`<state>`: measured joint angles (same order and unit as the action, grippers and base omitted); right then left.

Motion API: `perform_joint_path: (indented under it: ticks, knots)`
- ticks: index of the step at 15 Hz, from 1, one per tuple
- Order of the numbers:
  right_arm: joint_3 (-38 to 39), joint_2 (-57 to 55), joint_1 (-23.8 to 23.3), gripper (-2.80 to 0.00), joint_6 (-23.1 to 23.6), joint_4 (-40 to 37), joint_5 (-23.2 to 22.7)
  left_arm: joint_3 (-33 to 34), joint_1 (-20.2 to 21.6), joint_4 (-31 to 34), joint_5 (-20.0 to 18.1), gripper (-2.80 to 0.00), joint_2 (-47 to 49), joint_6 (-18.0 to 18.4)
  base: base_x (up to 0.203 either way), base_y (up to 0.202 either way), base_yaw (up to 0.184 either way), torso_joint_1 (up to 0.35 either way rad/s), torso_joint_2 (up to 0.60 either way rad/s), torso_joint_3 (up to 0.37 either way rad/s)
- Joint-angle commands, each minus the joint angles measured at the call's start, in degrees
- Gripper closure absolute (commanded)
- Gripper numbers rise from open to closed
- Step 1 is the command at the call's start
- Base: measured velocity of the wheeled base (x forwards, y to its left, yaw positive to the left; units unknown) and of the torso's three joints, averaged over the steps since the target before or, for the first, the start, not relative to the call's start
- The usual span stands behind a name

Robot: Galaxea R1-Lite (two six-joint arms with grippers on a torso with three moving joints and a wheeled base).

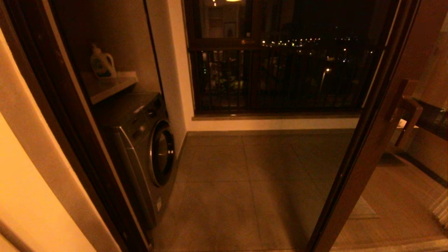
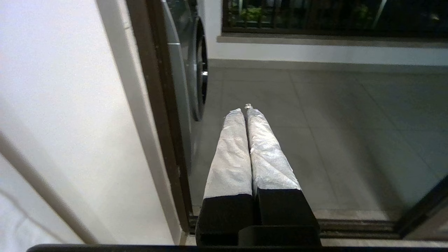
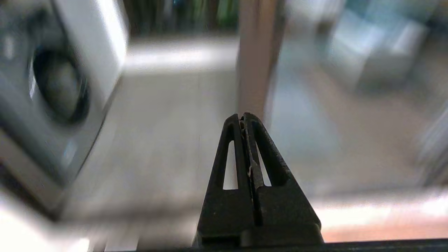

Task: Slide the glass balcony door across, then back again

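The glass balcony door (image 1: 369, 136) stands at the right of the opening. Its dark brown stile runs slantwise up the head view, with a wooden bar handle (image 1: 410, 112) on its right side. The doorway to its left is open onto the tiled balcony floor (image 1: 259, 175). Neither gripper shows in the head view. My left gripper (image 2: 245, 110), with white-wrapped fingers, is shut and empty above the floor track (image 2: 353, 229), near the left jamb (image 2: 162, 105). My right gripper (image 3: 242, 117) is shut and empty, and the door stile (image 3: 257, 52) rises just beyond its tips.
A front-loading washing machine (image 1: 150, 150) stands inside the balcony at the left, under a shelf with a detergent bottle (image 1: 102, 64). A dark window with vertical railing bars (image 1: 280, 80) closes the far side. A pale wall (image 1: 31, 168) flanks the left jamb.
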<state>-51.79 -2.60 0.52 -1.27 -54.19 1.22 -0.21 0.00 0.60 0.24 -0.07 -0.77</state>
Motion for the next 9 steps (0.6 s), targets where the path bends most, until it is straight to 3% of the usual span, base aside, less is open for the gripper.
perform_joint_path:
  ticks: [1, 3, 7, 9]
  knots:
    - [6.28, 2.63, -0.43, 0.00, -0.21, -2.48, -1.79, -0.04, 0.00, 0.02, 0.02, 0.00, 0.07, -0.03, 0.000, 0.000, 0.000, 0.000, 0.00, 0.000]
    - [15.66, 2.56, -0.49, 0.00, 2.44, 4.67, -3.24, 0.03, 0.00, 0.02, 0.02, 0.00, 0.07, -0.03, 0.000, 0.000, 0.000, 0.000, 0.00, 0.000]
    - [42.99, 2.52, -0.49, 0.00, 7.63, 39.34, -3.72, 0.03, 0.00, -0.05, 0.02, 0.00, 0.07, -0.03, 0.000, 0.000, 0.000, 0.000, 0.00, 0.000]
    - [51.90, 2.52, -0.48, 0.00, 9.40, 48.38, -3.85, 0.01, 0.00, -0.07, 0.02, 0.00, 0.07, -0.03, 0.000, 0.000, 0.000, 0.000, 0.00, 0.000]
